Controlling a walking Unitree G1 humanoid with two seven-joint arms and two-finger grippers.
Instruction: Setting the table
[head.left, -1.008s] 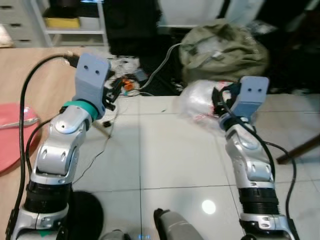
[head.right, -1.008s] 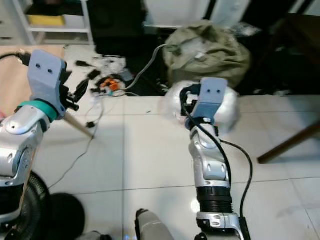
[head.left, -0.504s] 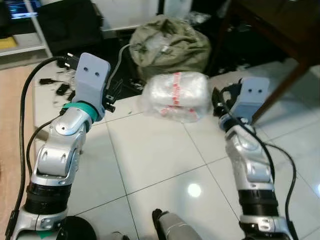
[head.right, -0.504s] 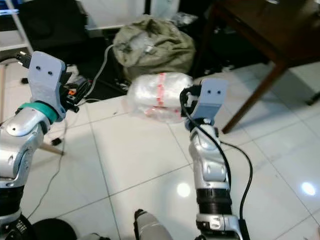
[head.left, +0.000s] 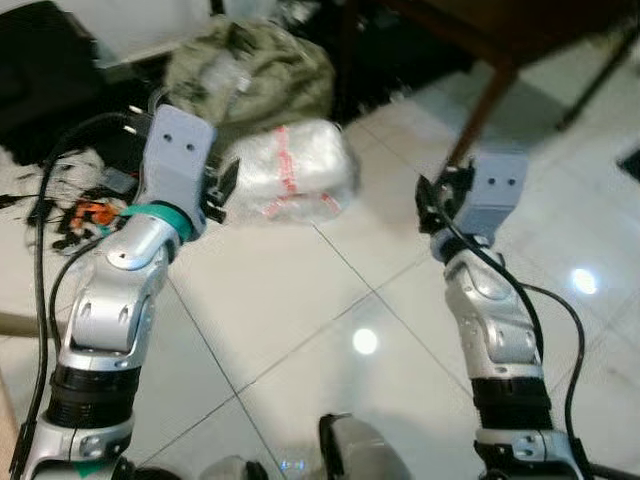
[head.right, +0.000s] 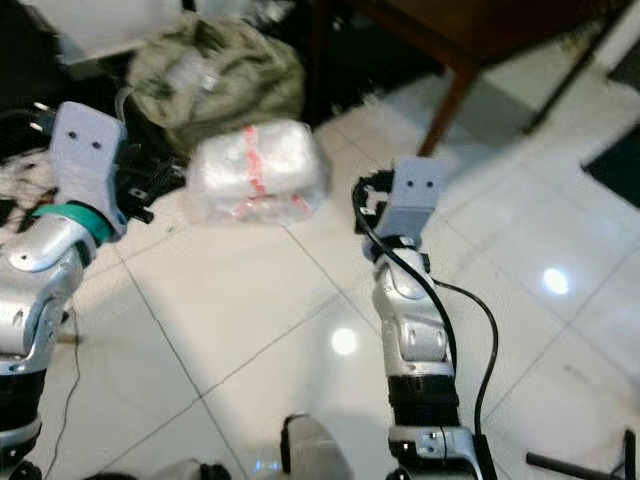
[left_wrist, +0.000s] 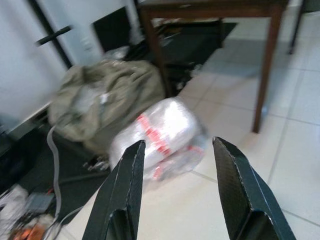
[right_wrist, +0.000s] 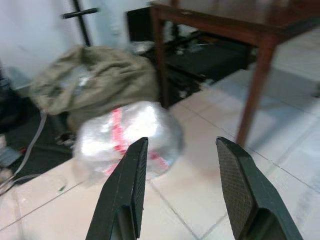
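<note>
Left hand (left_wrist: 175, 192), right hand (right_wrist: 182, 187): both spread, empty. Dark wooden table (right_wrist: 235, 20): ahead, tabletop partly seen. Hazard: tripping on the plastic-wrapped bundle (head.left: 285, 180) or floor cables (head.left: 70, 205) while walking.

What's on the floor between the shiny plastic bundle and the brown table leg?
Just bare white floor tile. The right wrist view shows the plastic bundle and the table leg with an open stretch of tile between them.
</note>
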